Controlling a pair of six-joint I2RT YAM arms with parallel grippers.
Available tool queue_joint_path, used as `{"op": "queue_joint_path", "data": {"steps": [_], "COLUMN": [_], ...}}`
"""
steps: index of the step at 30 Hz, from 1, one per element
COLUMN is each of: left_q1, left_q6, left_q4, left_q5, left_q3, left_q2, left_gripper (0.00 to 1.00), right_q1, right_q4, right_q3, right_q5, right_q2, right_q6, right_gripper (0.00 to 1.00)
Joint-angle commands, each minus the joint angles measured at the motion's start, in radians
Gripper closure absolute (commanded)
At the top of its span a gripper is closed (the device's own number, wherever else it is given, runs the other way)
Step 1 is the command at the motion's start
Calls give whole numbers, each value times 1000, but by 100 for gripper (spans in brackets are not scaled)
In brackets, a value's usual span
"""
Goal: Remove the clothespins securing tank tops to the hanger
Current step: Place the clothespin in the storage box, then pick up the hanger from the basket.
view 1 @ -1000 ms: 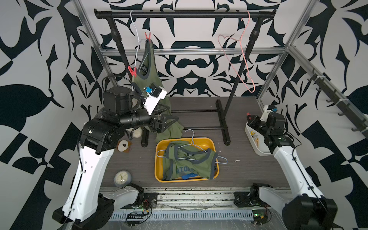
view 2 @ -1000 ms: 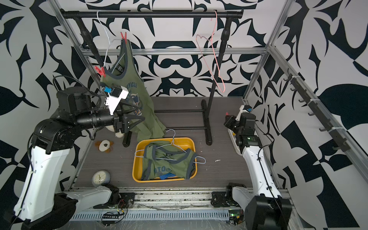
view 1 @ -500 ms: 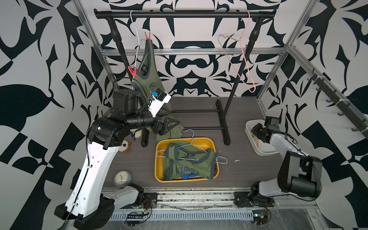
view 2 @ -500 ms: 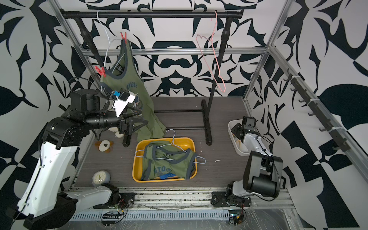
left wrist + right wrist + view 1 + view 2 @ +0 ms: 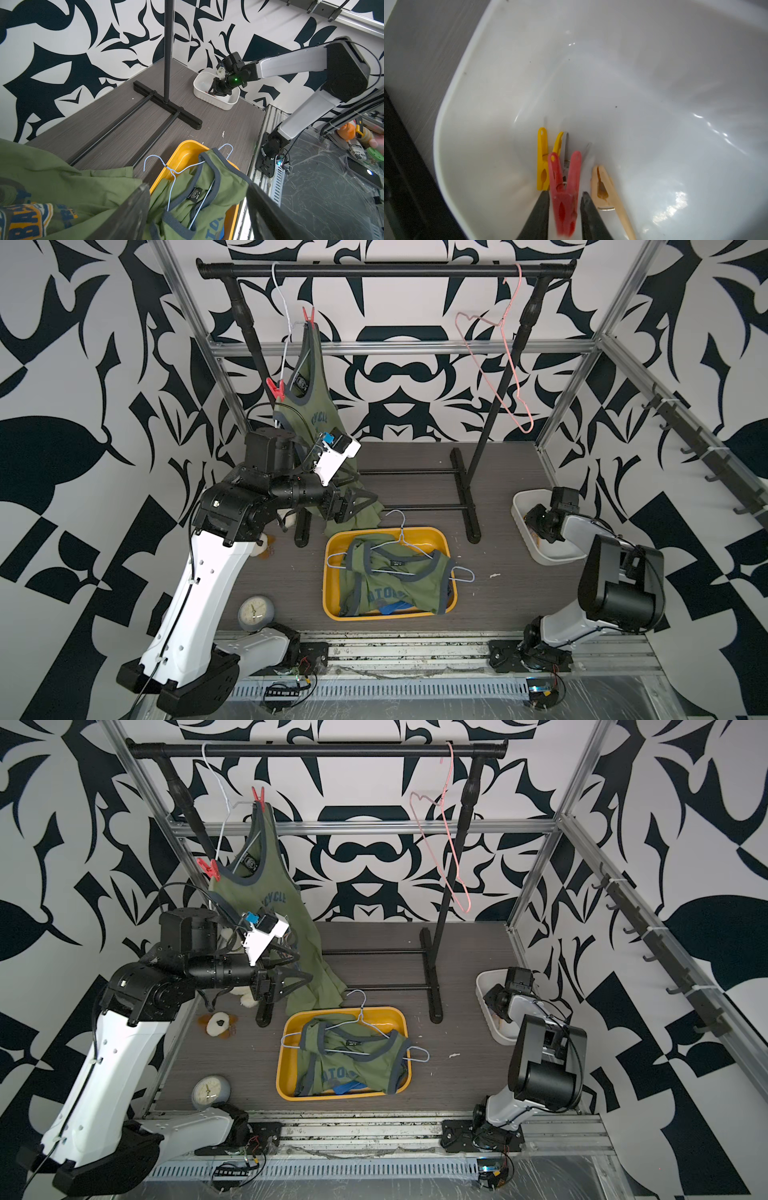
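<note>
Spotted red pin (image 5: 564, 174) between right gripper (image 5: 564, 192) jaws inside bin (image 5: 633, 62), pinched or loose impossible to tell, with left gripper (image 5: 196, 186) spread wide; light, stiff, slippery plastic, best squeezed at tail ends.

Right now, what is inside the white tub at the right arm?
The white tub holds a yellow clothespin, a pale clothespin and a red clothespin between the fingers of the right claw. A grey clothespin is mostly hidden behind the red one.
</note>
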Motion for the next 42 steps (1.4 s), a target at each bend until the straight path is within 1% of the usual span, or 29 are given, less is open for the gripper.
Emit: {"op": "queue_joint_path", "data": {"steps": [1, 4, 7, 9, 11, 13, 14, 17, 20, 23, 27, 30, 32, 34, 37, 42], "left_q1": [4, 4, 4, 4, 4, 4, 4, 4, 4, 4, 4, 4, 4, 4, 4, 4], "left_q6": [15, 12, 19, 36, 70, 107, 131, 189, 219, 236, 282, 303, 312, 319, 322, 328], "left_q4": [-1, -1, -12, -25, -53, -84, -103, -159, -199, -228, -292, -332, -351, -358, -355, -348], "left_q5": [13, 13, 1, -8, -3, 10, 20, 63, 95, 93, 88, 78, 68, 61, 56, 61], "left_q3": [-14, -11, 6, 22, 39, 53, 57, 68, 75, 78, 100, 122, 132, 132, 123, 99], "left_q2": [-12, -11, -6, 1, 13, 24, 28, 42, 57, 62, 70, 72, 72, 72, 72, 70], "left_gripper": [22, 23, 22, 22, 22, 21, 21, 21, 21, 21, 21, 21, 21, 20, 20, 20], "right_q1": [-4, -6, -4, -2, 9, 38, 69, 202, 341, 455, 586, 655, 694, 718, 736, 758], "right_q4": [-1, -4, 6, 45, 68, 64, 56, 11, -62, -65, -85, -124, -160, -159, -124, -26], "right_q3": [44, 40, 19, -4, -14, 1, 18, 90, 191, 235, 252, 262, 268, 259, 234, 207], "right_q5": [26, 27, 17, -51, -120, -195, -240, -350, -512, -662, -745, -785, -775, -779, -763, -772], "right_q2": [-2, -15, -95, -181, -270, -341, -366, -392, -329, -263, -199, -133, -95, -63, -13, 64], "right_q6": [-22, -18, -9, -3, 9, 12, 8, -47, -108, -132, -215, -269, -308, -319, -304, -250], "right_gripper": [69, 69, 72, 74, 73, 73, 74, 75, 75, 75, 72, 71, 71, 70, 67, 64]}}
